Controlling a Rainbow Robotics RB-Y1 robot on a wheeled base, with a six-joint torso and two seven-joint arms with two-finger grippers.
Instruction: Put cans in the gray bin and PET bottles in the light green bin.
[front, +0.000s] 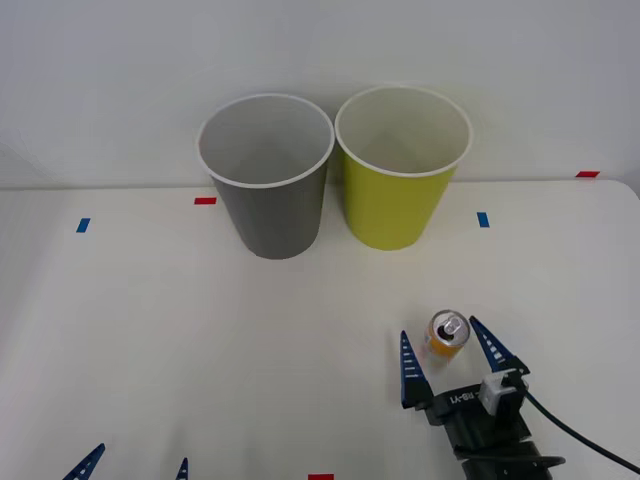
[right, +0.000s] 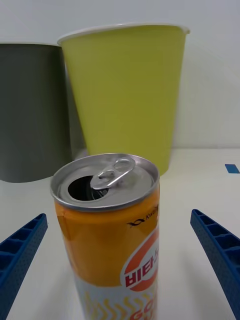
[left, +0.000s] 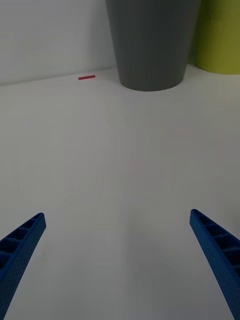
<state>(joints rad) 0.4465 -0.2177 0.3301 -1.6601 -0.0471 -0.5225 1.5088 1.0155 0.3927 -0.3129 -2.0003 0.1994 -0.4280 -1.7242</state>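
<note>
Right gripper (front: 450, 352) spread wide, can (front: 447, 333) framed between fingers, untouched. Grasp step judged in hand: closing needed, then carry to gray bin (front: 268, 175), far left. Left gripper (front: 135, 462) parked near left, spread wide.

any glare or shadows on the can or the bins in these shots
Right wrist view: the can has soft highlights on its silver top and no harsh glare; the gray bin looks dark and flat beside the evenly lit light green bin. Front view: only faint shadows at the bins' bases, and the open right gripper straddles the can. Left wrist view: the table is evenly lit.
</note>
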